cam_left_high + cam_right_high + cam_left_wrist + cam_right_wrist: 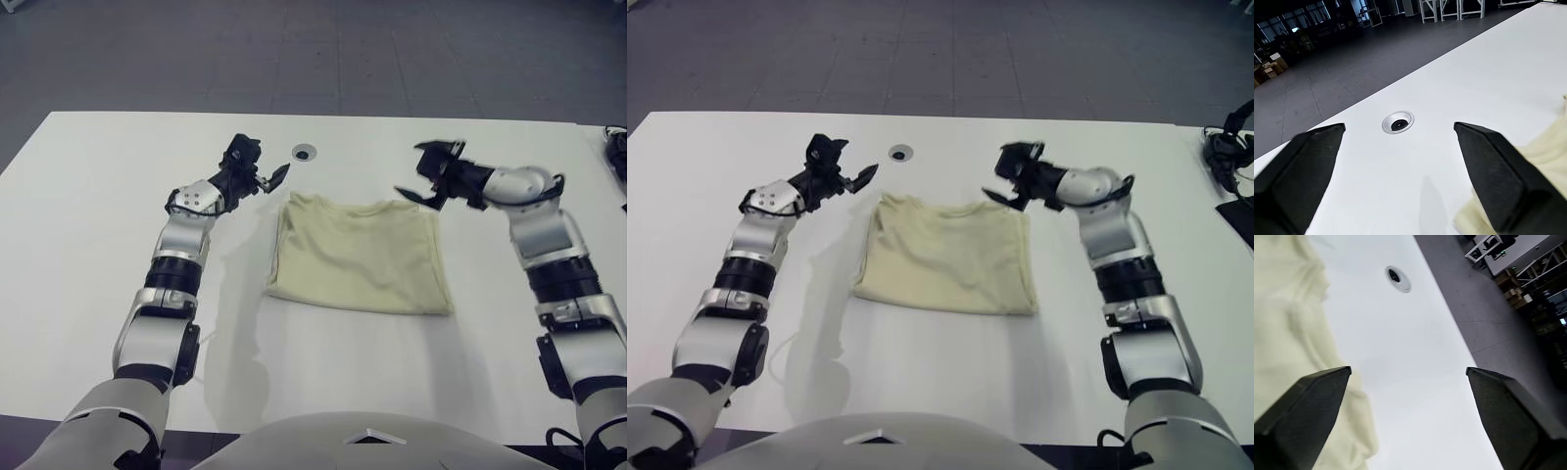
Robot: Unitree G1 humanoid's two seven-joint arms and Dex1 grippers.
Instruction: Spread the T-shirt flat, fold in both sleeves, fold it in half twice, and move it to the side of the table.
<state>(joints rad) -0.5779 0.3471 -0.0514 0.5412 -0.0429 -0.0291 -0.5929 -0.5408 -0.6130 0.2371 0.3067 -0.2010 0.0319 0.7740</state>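
The left end effector (263, 168) hangs well above the surface (98, 196) with its two fingers spread wide and nothing between them. It sits just beside the far left corner of the T-shirt (358, 255), and in the left wrist view a fold of pale cloth appears close by one finger (1508, 181), though they do not touch. The right end effector (431, 171) mirrors it at the far right corner, also spread wide and empty, and the right wrist view shows the cloth's edge next to one finger (1303, 416). Between the two, the pale yellow T-shirt lies in the middle of the surface as a compact, roughly square packet. No sleeve sticks out on either side and its edges look doubled. From this, the spreading and both sleeve folds appear done, and probably at least one fold in half. Whether the second fold in half is complete cannot be read from the layers. The move to the side of the surface is clearly left to do, since the packet sits centred in front of the robot. Beyond the shirt's far edge, a round cable grommet (305, 151) is set into the white surface.
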